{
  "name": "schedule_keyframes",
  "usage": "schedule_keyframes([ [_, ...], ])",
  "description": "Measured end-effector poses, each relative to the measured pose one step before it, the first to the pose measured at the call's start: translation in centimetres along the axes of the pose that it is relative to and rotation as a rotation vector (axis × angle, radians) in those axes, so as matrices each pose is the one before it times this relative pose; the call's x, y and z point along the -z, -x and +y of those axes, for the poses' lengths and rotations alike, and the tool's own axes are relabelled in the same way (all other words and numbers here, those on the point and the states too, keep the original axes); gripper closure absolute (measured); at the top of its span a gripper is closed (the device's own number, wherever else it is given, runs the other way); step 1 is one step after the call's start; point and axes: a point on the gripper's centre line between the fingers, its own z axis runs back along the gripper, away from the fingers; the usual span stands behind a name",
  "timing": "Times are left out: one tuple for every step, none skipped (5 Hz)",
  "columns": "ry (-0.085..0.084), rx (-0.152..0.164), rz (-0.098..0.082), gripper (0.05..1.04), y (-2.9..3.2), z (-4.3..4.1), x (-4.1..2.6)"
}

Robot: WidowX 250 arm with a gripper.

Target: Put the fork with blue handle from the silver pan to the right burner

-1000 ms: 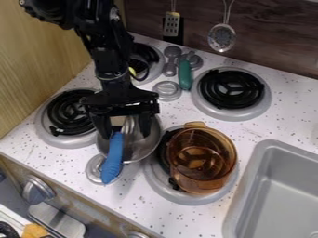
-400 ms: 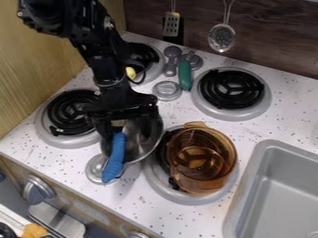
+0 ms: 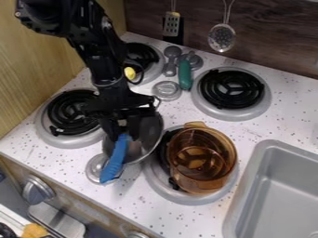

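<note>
Your fork (image 3: 114, 160) is left of ctr, low, handle over the silver pan's (image 3: 151, 132) near rim. Gripper (image 3: 122, 135) at its neck; can't tell if clenched or released. Prob. light, stiff, slick: take upper handle, lift over rim, clear glass pot (image 3: 224, 144) en route to upper-rt burner (image 3: 231, 89).

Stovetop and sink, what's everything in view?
Pan: one, silver, centre left
Fork: one, blue handle, across pan rim
Pot: one, amber, front right burner
Burners: four, black, across counter
Discs: two, silver, near pan
Utensils: two, green and grey, between back burners
Hanging utensils: two, silver, wall
Yellow item: one, behind arm
Sink: one, grey, right
Knobs: at least two, silver, front panel
Orange item: one, bottom left
Counter: one, speckled white, beneath
Arm: one, black, upper left
Hand: one, black, over pan
</note>
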Motion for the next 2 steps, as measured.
schedule_keyframes([
  [-0.0148,0.0052,0.0134,0.906,-0.012,0.158,-0.198],
  [-0.015,0.0119,0.007,0.995,-0.001,0.202,-0.102],
])
